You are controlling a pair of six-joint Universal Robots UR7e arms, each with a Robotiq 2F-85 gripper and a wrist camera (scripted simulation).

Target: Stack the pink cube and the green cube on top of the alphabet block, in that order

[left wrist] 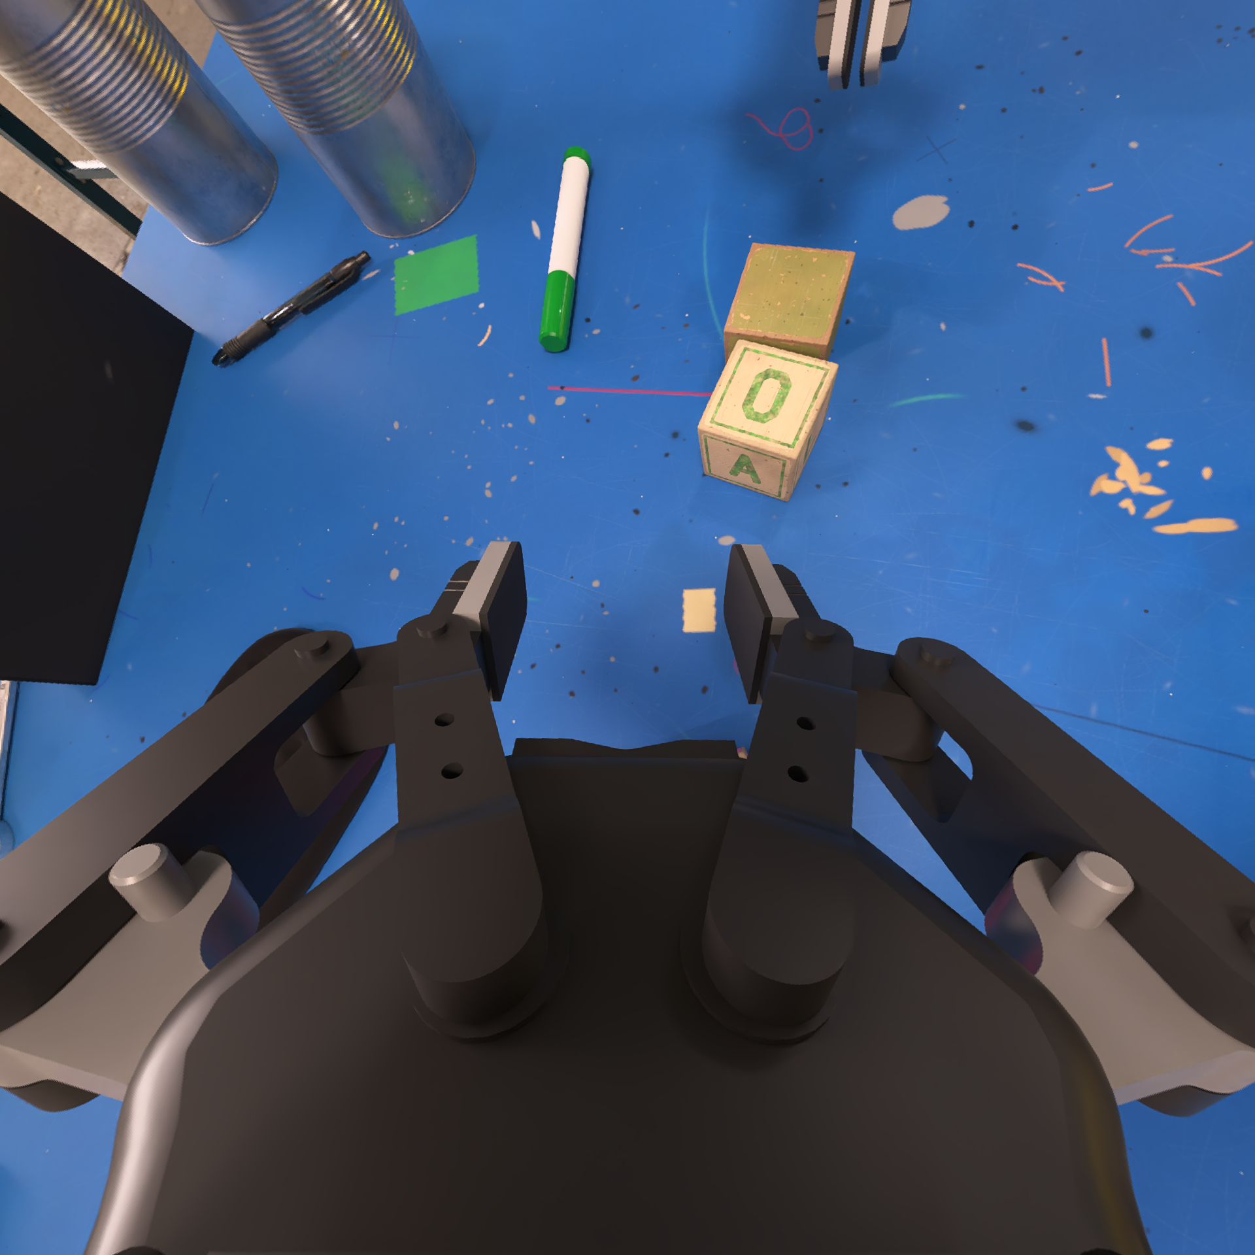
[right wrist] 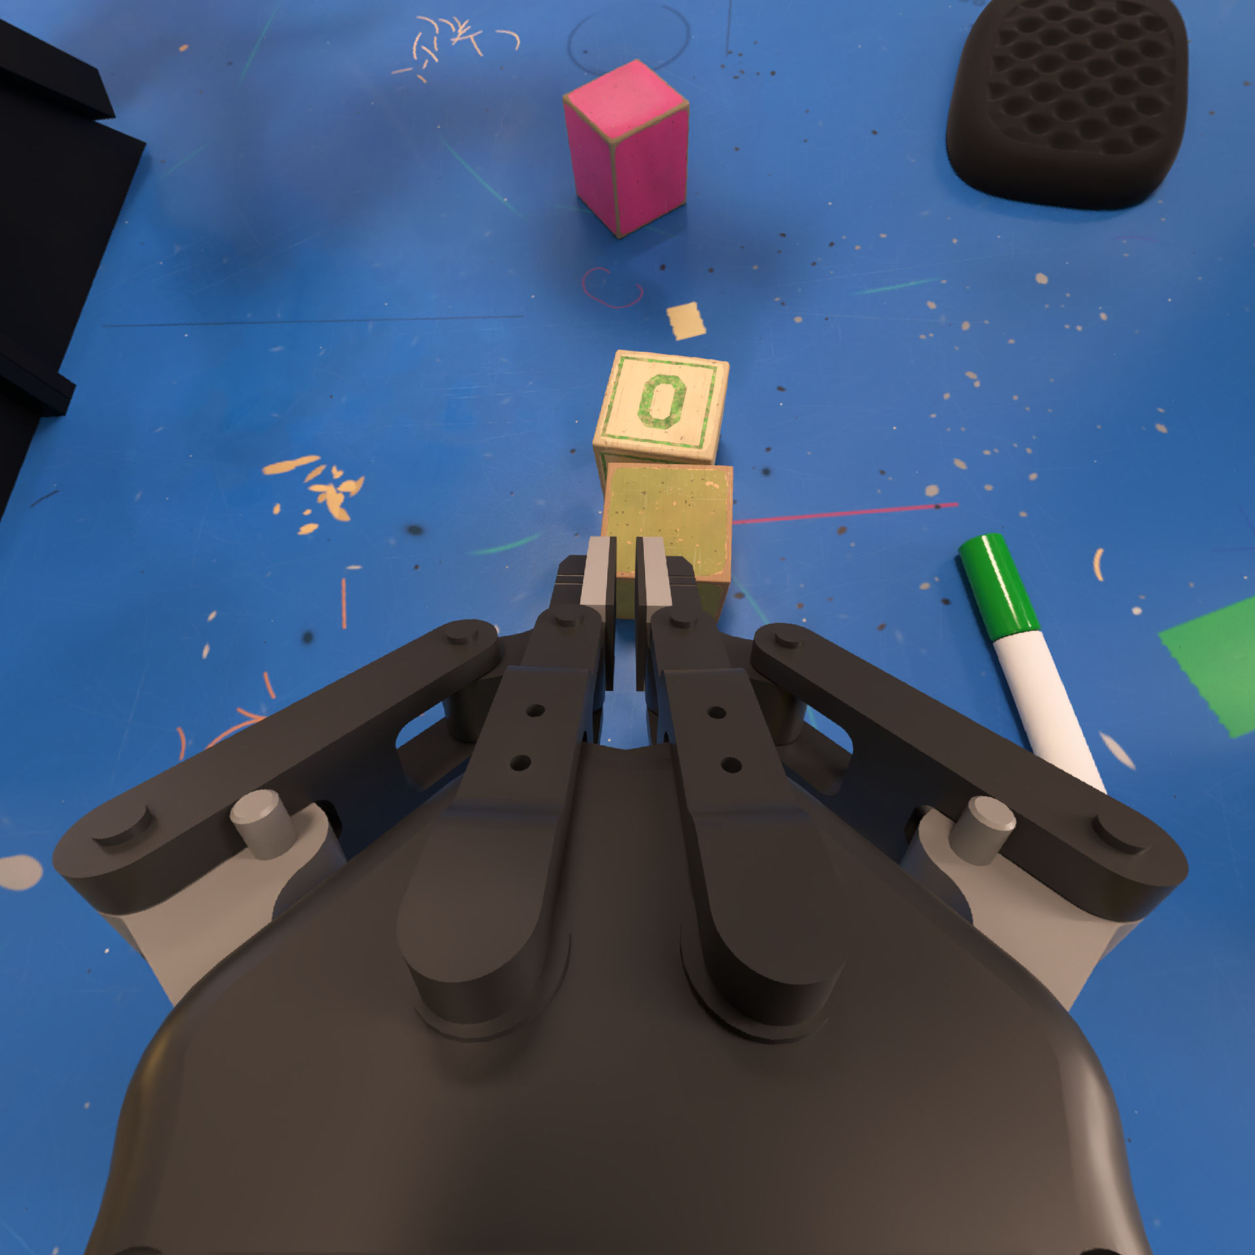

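Note:
The alphabet block (left wrist: 767,421) is pale wood with green letters and stands on the blue table. The olive-green cube (left wrist: 791,299) touches its far side. My left gripper (left wrist: 625,577) is open and empty, just short of the alphabet block and a little to its left. In the right wrist view the pink cube (right wrist: 628,146) stands alone beyond the alphabet block (right wrist: 662,404) and the green cube (right wrist: 669,519). My right gripper (right wrist: 625,564) is shut and empty, its tips over the green cube's near left edge. It also shows at the top of the left wrist view (left wrist: 862,41).
Two metal cans (left wrist: 380,115) stand at the far left, with a black pen (left wrist: 292,309) and a green-and-white marker (left wrist: 567,251) lying nearby. A black box (left wrist: 68,441) is at the left. A black mesh object (right wrist: 1069,102) lies right of the pink cube.

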